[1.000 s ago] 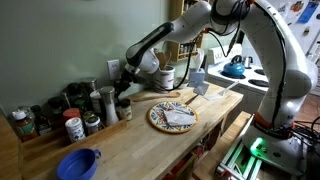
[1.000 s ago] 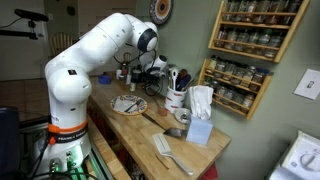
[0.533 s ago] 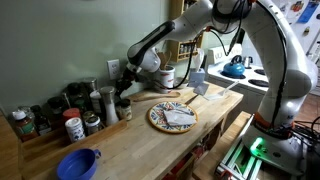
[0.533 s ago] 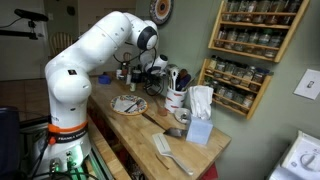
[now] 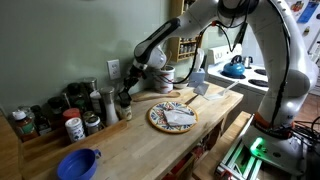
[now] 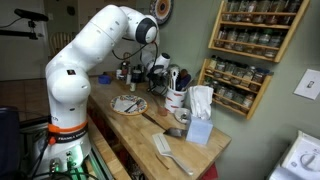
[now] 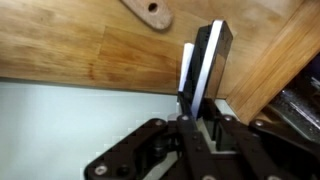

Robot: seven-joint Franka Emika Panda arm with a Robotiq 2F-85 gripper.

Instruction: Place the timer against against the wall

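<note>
One timer [image 7: 205,65] at the wall [image 7: 60,120] — arm lifted slightly.
The pincer [image 7: 207,120] grips it — placement likely near done.

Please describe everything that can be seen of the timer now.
In the wrist view the timer is a thin dark slab with a pale face on one broad side, seen edge-on. The gripper looks closed on its near end. It stands out over the wooden counter, near the pale wall; whether it touches either cannot be told.
</note>
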